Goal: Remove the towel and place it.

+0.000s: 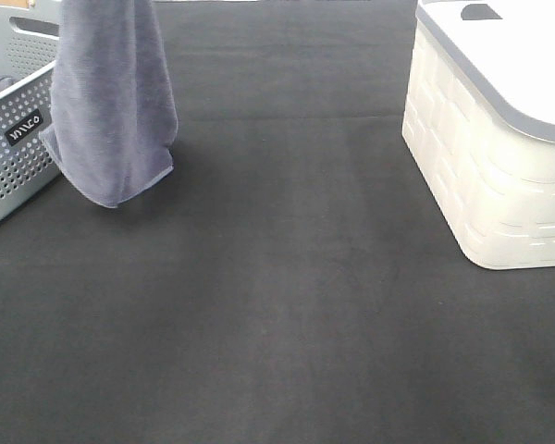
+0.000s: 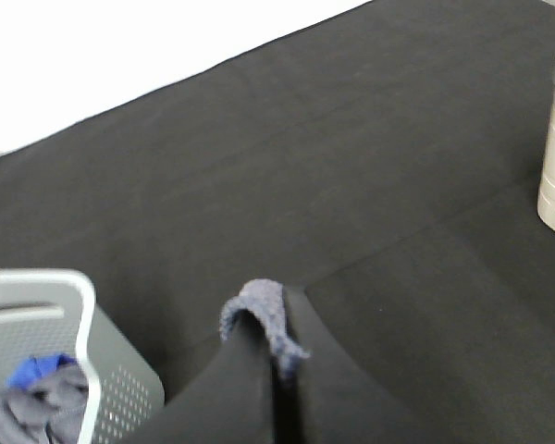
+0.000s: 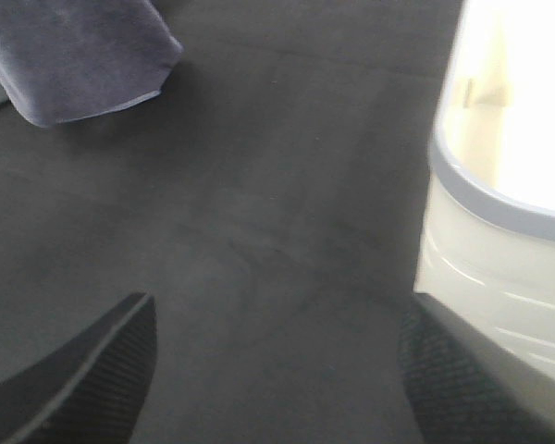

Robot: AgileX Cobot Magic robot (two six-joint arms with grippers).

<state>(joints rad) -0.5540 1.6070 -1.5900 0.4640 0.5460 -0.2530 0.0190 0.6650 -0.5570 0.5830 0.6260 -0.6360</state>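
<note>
So the left gripper is pinched tight on a fold of the towel, the rest hanging below its fingers, just beside the grey basket. The right gripper gapes wide, holding nothing. I'd carry it high so the tail clears the mat, then lower before releasing.

The thin greyish-lavender microfibre towel hangs in the air as a long, narrow drape, and its upper part leaves the high view at the top. The lower end is rounded and folded double, with a stitched hem along the edge. It hangs close over the dark mat, just beside the perforated grey basket; whether it touches the mat cannot be told. A small fuzzy fold of it is pinched in the left gripper.
</note>
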